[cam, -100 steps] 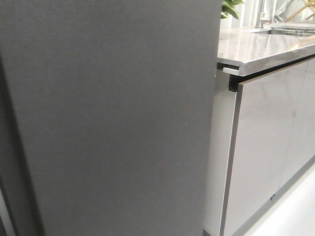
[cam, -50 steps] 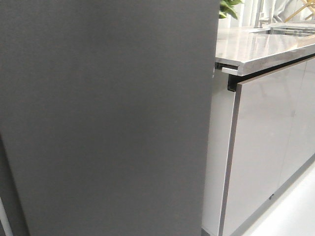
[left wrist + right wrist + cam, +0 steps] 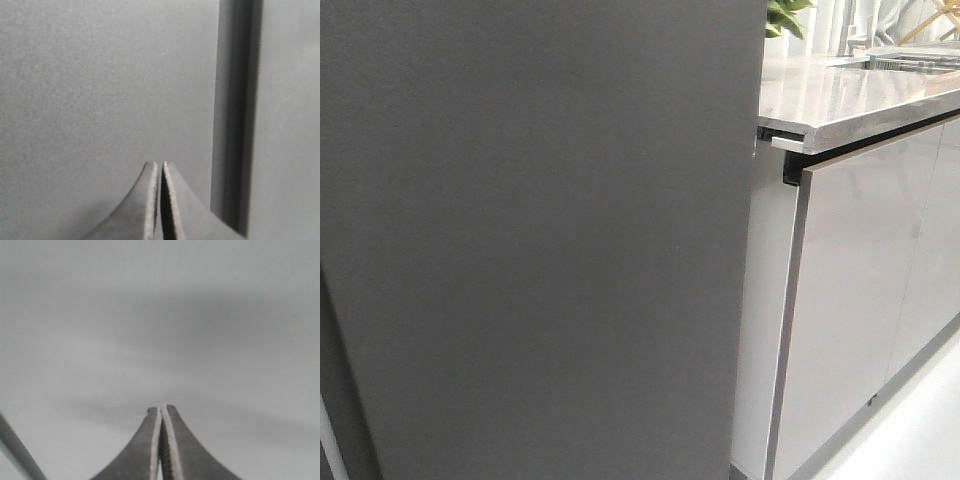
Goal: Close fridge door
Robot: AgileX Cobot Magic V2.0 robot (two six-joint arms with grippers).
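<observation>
Soft, even light; the fridge door (image 3: 540, 240) looks matte and grainy, the right wrist view blurred with faint shadows.

The fridge door (image 3: 540, 240) has a matt dark grey face with a fine, slightly grainy texture and almost no reflection. The cabinet fronts (image 3: 850, 300) beside it are smooth and glossy light grey, with a thin dark edge, and they give soft reflections. The countertop (image 3: 850, 95) looks like polished stone or metal, grey and shiny. The floor (image 3: 920, 430) is pale and smooth. The left gripper (image 3: 160, 167) and the right gripper (image 3: 161, 411) have dark matt fingers with finely ribbed, lighter inner pads
</observation>
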